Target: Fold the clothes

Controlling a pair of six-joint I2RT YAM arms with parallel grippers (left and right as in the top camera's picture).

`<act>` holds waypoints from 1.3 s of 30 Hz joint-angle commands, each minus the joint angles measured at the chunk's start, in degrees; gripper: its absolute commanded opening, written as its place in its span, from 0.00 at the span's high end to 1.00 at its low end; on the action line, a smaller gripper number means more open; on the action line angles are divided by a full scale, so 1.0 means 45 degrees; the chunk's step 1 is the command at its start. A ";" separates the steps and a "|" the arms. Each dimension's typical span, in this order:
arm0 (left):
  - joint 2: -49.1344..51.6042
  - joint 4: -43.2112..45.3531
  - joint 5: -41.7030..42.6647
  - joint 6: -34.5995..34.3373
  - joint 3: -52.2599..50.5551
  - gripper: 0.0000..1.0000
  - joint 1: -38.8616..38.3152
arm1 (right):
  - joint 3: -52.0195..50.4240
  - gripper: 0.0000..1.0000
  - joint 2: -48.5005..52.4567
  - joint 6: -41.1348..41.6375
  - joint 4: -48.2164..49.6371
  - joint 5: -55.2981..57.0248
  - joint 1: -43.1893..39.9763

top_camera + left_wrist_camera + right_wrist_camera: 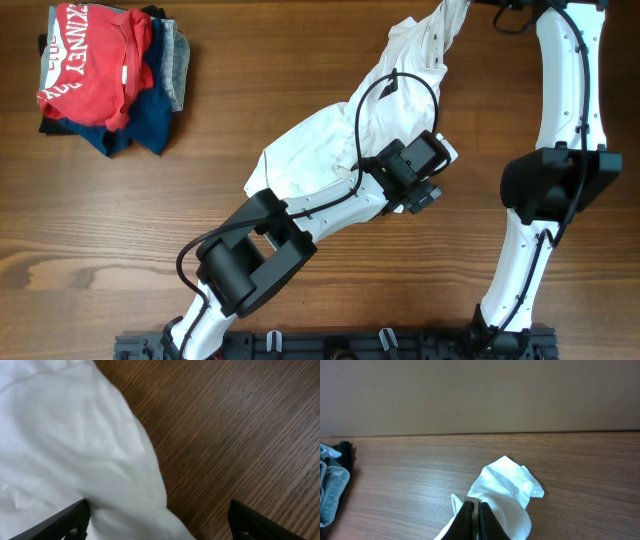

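The clothes, a white T-shirt (320,150), lie bunched and drawn into a long diagonal strip from the table's middle up to the far right edge. My left gripper (425,185) hovers over the strip's right side. In the left wrist view its fingers (75,517) stand wide apart, the gripper (159,510) open, with the shirt's edge (65,435) lying between them over bare wood. My right gripper (476,506) is shut on a fold of the white shirt (507,485), holding it raised near the table's far edge. No lettering or label shows.
A pile of other garments sits at the far left: a red T-shirt (85,60) with white lettering on top, navy cloth (150,115) and grey cloth (178,60) beneath. The grey cloth (330,490) also shows in the right wrist view. A plain wall backs the table.
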 commanded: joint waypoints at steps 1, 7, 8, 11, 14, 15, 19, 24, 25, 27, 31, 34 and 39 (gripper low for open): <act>0.0219 -0.0359 -0.0423 0.0087 0.0136 0.18 0.0063 | 0.0194 0.95 0.0165 0.0141 -0.0019 0.0175 -0.0078; 0.0223 -0.0719 -0.0423 0.0087 0.0136 0.39 0.0068 | 0.0194 0.96 0.0165 0.0141 -0.0010 0.0170 -0.0078; 0.0219 -0.0724 -0.0442 0.0092 0.0136 0.50 0.0068 | 0.0194 0.96 0.0165 0.0141 -0.0010 0.0170 -0.0078; 0.0223 -0.0811 -0.0695 0.0092 0.0136 0.66 0.0092 | 0.0194 0.96 0.0165 0.0131 0.0068 0.0175 -0.0102; 0.0214 -0.0831 -0.1506 0.0087 0.0136 0.94 0.0092 | 0.0199 0.96 0.0165 0.0141 0.0121 0.0170 -0.0170; 0.0175 -0.0831 -0.1880 0.0049 0.0136 0.96 0.0092 | 0.0199 0.96 0.0165 0.0160 0.0117 0.0165 -0.0204; -0.0345 -0.0899 -0.4235 -0.0981 0.0151 0.96 0.0189 | 0.0199 0.96 0.0165 0.0165 -0.0015 0.0102 -0.0330; -0.2341 -0.2351 -0.5605 -0.2390 0.0670 0.96 0.1059 | 0.0204 0.96 0.0087 0.0151 -0.0355 -0.0253 -0.0500; -0.2851 -0.2667 -0.5600 -0.2657 0.0840 0.96 0.1375 | 0.0204 0.96 0.0034 0.0155 -0.0427 -0.0408 -0.0559; -0.3934 -0.3191 -0.5600 -0.3075 0.1209 0.96 0.2093 | 0.0204 0.96 -0.0102 0.0136 -0.0510 -0.0767 -0.0665; -0.6081 -0.3230 -0.5362 -0.3162 0.1666 0.96 0.3662 | 0.0204 0.96 -0.0457 0.0117 -0.0704 -0.0899 -0.0699; -0.7820 -0.2909 -0.4673 -0.3157 0.1928 0.96 0.5348 | 0.0204 0.96 -0.1015 -0.0223 -0.1015 -0.0889 -0.0738; -0.9437 -0.2089 -0.3483 -0.3055 0.1938 0.96 0.7427 | 0.0204 0.96 -0.2205 -0.0262 -0.1107 -0.0855 -0.0947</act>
